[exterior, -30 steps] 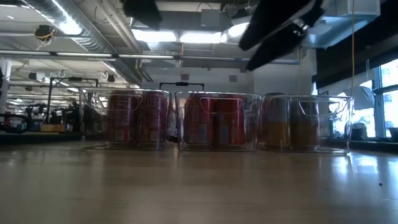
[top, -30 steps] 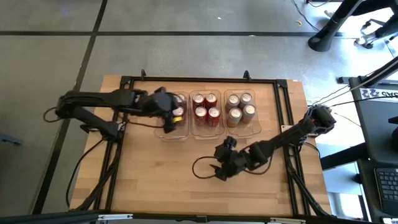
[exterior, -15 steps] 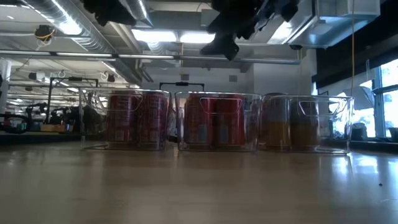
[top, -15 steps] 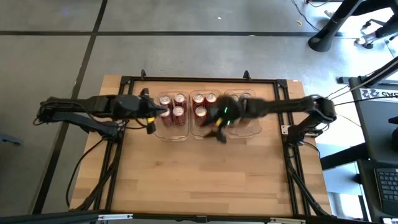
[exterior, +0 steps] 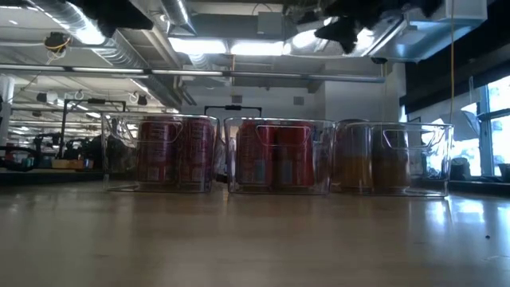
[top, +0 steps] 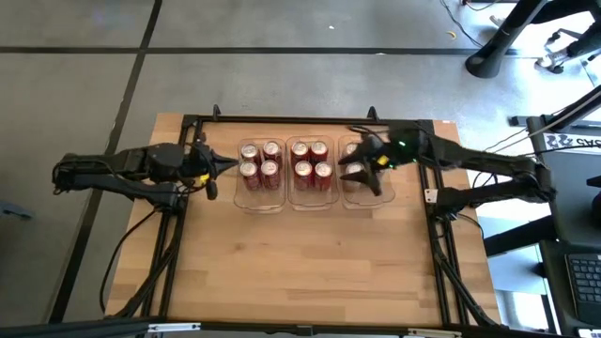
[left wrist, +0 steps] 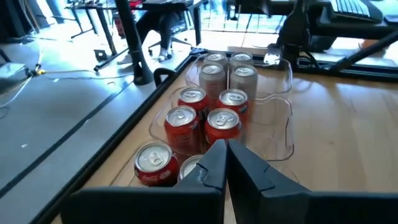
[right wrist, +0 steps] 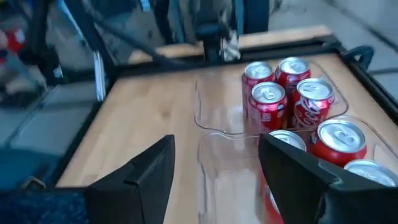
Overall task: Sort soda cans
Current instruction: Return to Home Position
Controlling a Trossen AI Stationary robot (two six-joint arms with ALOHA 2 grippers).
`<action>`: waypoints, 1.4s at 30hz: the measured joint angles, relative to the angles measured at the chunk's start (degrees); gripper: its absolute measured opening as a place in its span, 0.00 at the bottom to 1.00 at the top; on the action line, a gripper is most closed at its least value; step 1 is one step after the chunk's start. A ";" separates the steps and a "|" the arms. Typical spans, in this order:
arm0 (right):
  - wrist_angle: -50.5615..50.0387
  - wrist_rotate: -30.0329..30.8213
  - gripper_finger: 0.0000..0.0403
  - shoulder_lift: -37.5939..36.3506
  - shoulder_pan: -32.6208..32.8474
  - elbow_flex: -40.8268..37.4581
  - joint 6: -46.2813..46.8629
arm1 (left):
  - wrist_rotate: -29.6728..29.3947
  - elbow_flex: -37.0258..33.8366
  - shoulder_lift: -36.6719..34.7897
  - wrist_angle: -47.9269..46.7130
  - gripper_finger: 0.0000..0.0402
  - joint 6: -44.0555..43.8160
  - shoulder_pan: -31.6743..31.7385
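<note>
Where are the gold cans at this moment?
In the low view, the gold cans stand in the right tray, next to the middle tray that holds red cans.

We locate the right gripper (exterior: 341, 30) as a dark shape high above the table (exterior: 255, 239). Beneath it stands a clear tray (exterior: 434, 167) of gold soda cans (exterior: 370, 163). Beside that tray, away from the gripper, two more clear trays (exterior: 279, 121) hold red soda cans (exterior: 162, 153); the left arm (exterior: 119, 9) hangs above the farthest
</note>
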 joint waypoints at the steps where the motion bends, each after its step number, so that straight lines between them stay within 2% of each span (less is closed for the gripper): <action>1: 2.45 0.33 0.57 -2.53 0.02 -2.98 1.21 | -0.12 -0.08 -0.49 -0.38 0.01 -0.43 0.00; 4: 11.54 1.50 0.57 -10.21 0.08 -12.27 7.83 | -0.19 -0.11 -1.36 0.00 0.02 -3.49 0.02; 6: 16.80 1.93 0.57 -13.92 0.10 -17.13 16.48 | -0.17 -0.11 -1.70 -0.13 0.02 -5.50 0.02; 8: 18.57 2.32 0.57 -16.38 0.10 -20.83 23.75 | -0.20 -0.11 -1.71 -0.17 0.02 -6.86 0.02; 11: 18.66 4.21 0.57 -18.25 0.10 -23.80 28.29 | -0.20 -0.18 -1.39 -0.21 0.02 -8.03 0.02; 16: 21.63 4.83 0.57 -18.25 0.10 -26.08 22.77 | -0.22 -2.97 -0.44 1.27 0.01 -5.32 0.02; 19: 22.94 8.45 0.57 -18.32 0.08 -26.04 19.88 | 0.14 -5.55 -0.82 5.04 0.02 -5.59 -0.02; 22: 23.38 8.62 0.52 -19.51 0.08 -26.06 15.30 | 2.16 -8.34 -2.12 8.18 0.03 -5.72 -0.02; 25: 25.21 8.49 0.40 -22.82 0.09 -27.63 11.85 | 6.02 -11.42 -3.82 11.44 0.03 -5.37 -0.04; 29: 26.83 12.05 0.20 -29.02 0.08 -32.85 11.11 | 11.29 -15.58 -5.68 13.55 0.03 -7.08 -0.07; 33: 29.34 13.43 0.02 -36.81 0.05 -39.44 9.62 | 12.11 -19.72 -7.78 19.26 0.03 -6.74 -0.07; 39: 38.64 15.03 0.08 -46.94 0.07 -49.71 9.94 | 12.11 -23.64 -11.14 25.04 0.03 -4.50 -0.07; 42: 37.59 17.48 0.08 -50.42 0.06 -52.58 10.29 | 12.11 -24.84 -12.76 26.00 0.03 -3.82 -0.05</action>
